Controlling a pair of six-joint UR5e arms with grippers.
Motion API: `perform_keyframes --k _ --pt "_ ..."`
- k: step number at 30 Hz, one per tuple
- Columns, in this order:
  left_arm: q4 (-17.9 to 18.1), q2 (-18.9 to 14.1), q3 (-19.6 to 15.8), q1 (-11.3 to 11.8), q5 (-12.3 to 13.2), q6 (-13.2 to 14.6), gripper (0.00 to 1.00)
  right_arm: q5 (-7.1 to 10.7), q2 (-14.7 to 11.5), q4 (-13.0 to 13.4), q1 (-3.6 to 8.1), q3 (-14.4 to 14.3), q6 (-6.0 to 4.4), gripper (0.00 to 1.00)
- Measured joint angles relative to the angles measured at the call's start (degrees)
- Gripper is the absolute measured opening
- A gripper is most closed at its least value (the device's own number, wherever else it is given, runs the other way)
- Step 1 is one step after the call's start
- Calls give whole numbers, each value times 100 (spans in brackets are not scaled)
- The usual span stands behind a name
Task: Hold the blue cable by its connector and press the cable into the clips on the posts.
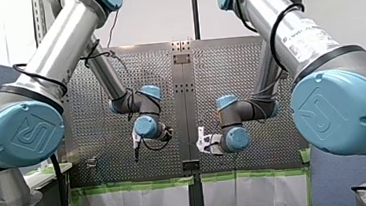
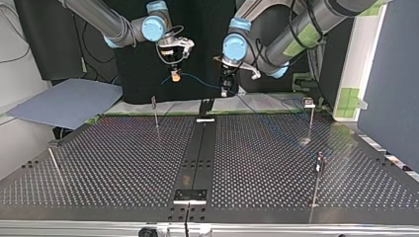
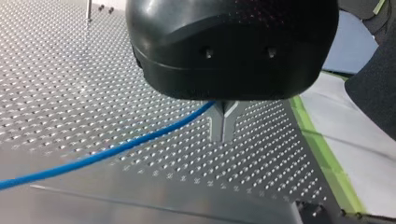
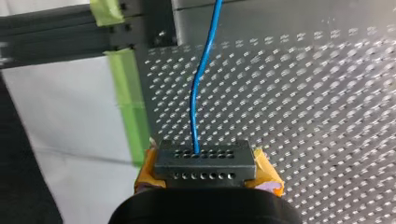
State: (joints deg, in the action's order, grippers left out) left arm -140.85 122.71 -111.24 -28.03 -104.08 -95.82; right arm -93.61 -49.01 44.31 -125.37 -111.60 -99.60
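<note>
Right claw clamps the connector; left claw pinches the blue cable.

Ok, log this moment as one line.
right claw: shut on connector | left claw: shut on blue cable | clips: cable not in all of them yet

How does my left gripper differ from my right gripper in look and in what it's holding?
My left gripper has a black housing and metal fingers; my right gripper has yellow pads. My left gripper pinches the blue cable itself, partway along its run; my right gripper clamps the dark, hole-dotted connector at the cable's end. Both are shut, and the same cable links them.
</note>
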Motion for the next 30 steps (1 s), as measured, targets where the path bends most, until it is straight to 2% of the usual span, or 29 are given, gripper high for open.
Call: perform_keyframes --k 6,12,19,30 --pt "269 268 28 -102 -36 -22 0 6 275 292 68 -291 -38 0" --pt "445 572 40 -216 -3 -30 0 24 558 598 202 -411 -167 0" --pt "531 921 94 -409 -21 -40 0 140 630 925 474 -426 -179 0" --pt "648 1508 621 -982 -554 -199 0 616 633 1469 1001 -427 -157 0"
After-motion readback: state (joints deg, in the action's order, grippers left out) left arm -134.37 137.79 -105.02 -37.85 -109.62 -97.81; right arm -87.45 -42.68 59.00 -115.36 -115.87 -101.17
